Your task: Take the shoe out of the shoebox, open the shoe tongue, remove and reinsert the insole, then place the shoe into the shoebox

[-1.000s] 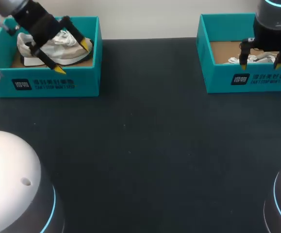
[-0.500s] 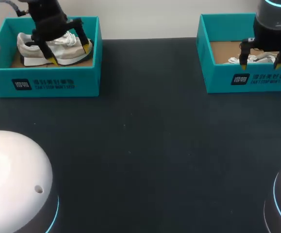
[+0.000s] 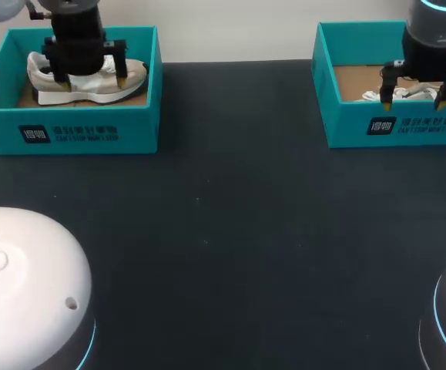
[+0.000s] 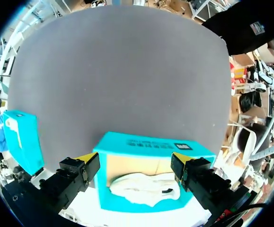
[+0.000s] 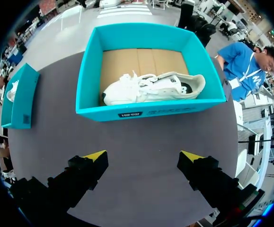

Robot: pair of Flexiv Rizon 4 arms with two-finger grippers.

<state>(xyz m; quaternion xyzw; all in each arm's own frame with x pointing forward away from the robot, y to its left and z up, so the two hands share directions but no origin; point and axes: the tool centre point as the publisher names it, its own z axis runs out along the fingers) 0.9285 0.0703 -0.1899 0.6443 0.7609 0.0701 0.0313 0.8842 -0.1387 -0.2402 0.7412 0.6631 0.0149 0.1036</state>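
While the left pincer (image 3: 93,80) hung spread above the shoe (image 3: 135,75) in the upper-left shoebox (image 3: 76,122), a good grasp meant dropping straight, clear of the walls, and pinching its upper. The right pincer (image 3: 415,102) stood spread too.

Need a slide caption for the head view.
Left gripper open over the shoe in its teal shoebox; right gripper open at the second shoebox front wall, white shoe inside.

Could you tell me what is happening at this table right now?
The left gripper hangs open over the beige-and-white sneaker lying in the left teal cardboard shoebox, not gripping it. The right gripper hangs open by the right teal cardboard shoebox, which holds a white sneaker. Neither shoe has been taken out yet.
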